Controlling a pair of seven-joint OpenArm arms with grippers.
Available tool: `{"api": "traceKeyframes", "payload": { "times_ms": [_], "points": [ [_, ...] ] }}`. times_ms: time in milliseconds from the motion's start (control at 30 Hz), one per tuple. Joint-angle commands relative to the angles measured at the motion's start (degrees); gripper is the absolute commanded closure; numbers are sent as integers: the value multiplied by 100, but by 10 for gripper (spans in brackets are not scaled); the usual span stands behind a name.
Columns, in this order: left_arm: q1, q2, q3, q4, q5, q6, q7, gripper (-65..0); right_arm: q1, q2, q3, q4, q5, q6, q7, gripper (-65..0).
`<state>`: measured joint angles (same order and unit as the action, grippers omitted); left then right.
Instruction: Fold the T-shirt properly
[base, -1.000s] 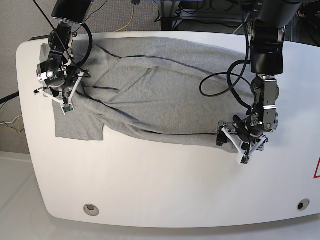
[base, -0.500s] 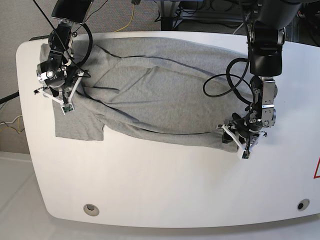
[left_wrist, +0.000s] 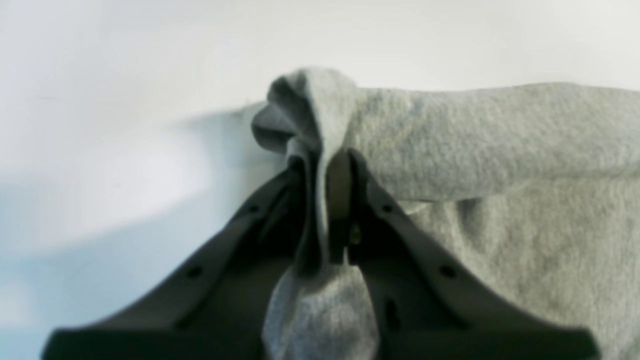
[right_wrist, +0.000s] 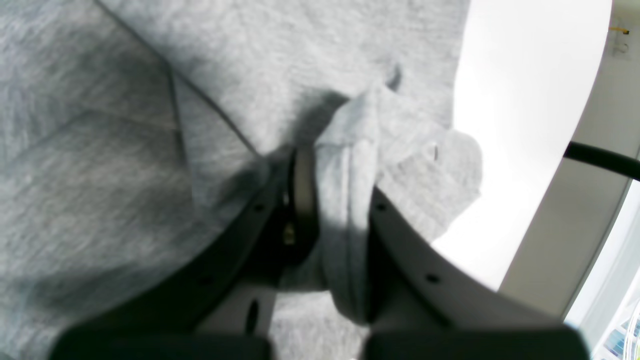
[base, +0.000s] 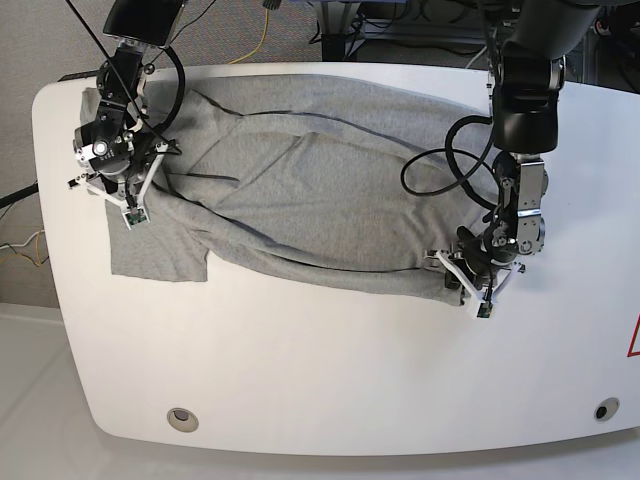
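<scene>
In the left wrist view, left pincer (left_wrist: 325, 200) pressed together on a bunched fold of the T-shirt (left_wrist: 500, 150), cloth rising just above the tips and spreading to their right, bare worktop (left_wrist: 125, 75) to their left, probably a corner grip for lifting the edge over. In the right wrist view, right pincer (right_wrist: 332, 200) likewise clamped on a thick hem fold, T-shirt (right_wrist: 125, 150) lying to its left, worktop (right_wrist: 525, 100) to its right. In the base view, T-shirt (base: 320, 190) spread wrinkled between both pincers, left pincer (base: 468, 285) low at the near edge under a steeply bent arm, right pincer (base: 125, 200) pointing down at the opposite sleeve side.
</scene>
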<state>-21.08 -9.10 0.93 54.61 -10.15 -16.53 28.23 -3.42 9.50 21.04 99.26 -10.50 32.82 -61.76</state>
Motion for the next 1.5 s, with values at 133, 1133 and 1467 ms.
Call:
{"api": "traceKeyframes", "payload": {
  "times_ms": [133,1133,1467],
  "points": [
    [-156,-52,8,99,26,-21,153,-30,65,83,19,91,-27,-25,35,0],
    [-191,-184,-9,1673,26,-21,1349,-34,109,74,11,144,-27,-7,26,0],
    [-112,-184,-18,1752,26,-21,1393,-34,303,74,11,460,-27,2,0,0]
  ]
}}
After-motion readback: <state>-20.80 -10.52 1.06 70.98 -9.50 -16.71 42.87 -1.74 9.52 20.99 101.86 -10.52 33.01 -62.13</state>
